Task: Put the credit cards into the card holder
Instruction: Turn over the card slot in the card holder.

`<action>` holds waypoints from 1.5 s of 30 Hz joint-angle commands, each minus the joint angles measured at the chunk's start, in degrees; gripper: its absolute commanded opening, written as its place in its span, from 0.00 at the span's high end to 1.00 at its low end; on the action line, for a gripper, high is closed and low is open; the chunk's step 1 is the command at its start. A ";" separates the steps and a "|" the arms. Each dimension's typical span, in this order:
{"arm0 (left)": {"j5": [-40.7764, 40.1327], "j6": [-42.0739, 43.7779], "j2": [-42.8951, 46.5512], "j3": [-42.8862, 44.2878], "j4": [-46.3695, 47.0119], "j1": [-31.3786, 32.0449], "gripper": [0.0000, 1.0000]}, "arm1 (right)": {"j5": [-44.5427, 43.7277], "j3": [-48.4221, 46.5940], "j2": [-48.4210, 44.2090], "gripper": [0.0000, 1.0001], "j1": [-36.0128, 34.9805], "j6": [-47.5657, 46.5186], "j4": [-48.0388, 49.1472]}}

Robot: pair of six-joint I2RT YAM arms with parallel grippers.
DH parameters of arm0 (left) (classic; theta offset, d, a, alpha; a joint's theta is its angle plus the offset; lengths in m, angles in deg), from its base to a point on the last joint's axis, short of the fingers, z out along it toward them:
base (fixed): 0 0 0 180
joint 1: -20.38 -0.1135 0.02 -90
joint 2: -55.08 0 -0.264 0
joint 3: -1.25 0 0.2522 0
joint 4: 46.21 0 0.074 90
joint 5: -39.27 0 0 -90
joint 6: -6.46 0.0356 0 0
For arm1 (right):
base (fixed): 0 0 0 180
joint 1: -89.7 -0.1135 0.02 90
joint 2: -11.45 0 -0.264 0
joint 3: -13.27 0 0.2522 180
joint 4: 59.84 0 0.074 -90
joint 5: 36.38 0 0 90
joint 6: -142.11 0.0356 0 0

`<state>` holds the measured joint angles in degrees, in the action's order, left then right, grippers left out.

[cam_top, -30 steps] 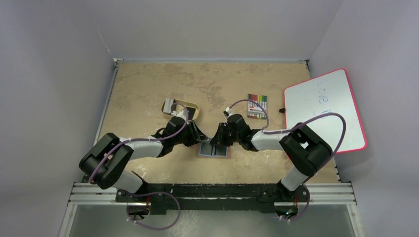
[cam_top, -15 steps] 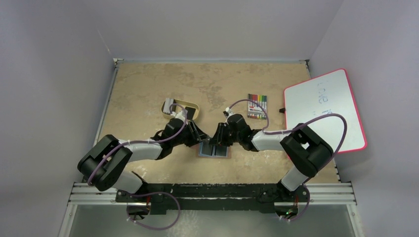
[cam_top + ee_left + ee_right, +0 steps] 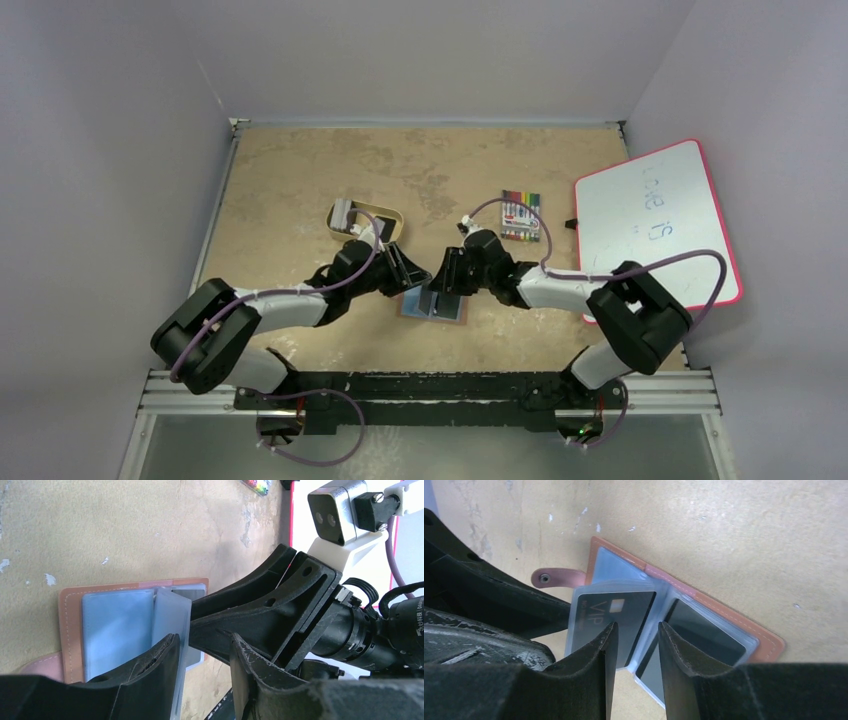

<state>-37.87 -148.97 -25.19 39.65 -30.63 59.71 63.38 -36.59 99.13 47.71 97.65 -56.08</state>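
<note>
Card holder (image 3: 724,616) open under both hands; two dark cards (image 3: 616,610) pocketed; right hand (image 3: 637,627) and left hand (image 3: 205,640) half-spread, empty; remainder unclear.

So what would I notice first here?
The left gripper and right gripper meet nose to nose over the open brown card holder in the middle of the table. A dark card shows inside it. A red-edged whiteboard lies at the right.

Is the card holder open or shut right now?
Open: the card holder lies spread, clear sleeves standing up, dark cards showing inside.
</note>
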 commanded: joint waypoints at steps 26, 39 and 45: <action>-5.20 3.90 -0.85 8.23 -5.82 5.14 0.61 | -8.09 2.41 -22.09 0.60 4.79 -1.79 -11.02; -32.06 20.96 9.81 20.74 -44.12 4.16 0.58 | -3.46 3.55 -18.14 0.60 3.59 -1.37 -5.72; -36.21 32.18 9.02 30.40 -56.05 -5.02 0.55 | -2.65 3.22 -20.58 0.58 3.59 -4.15 -5.50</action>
<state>-66.90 -127.20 -16.46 63.87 -75.98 60.57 59.33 -32.81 80.95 51.46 95.90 -64.19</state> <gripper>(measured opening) 0.440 0.410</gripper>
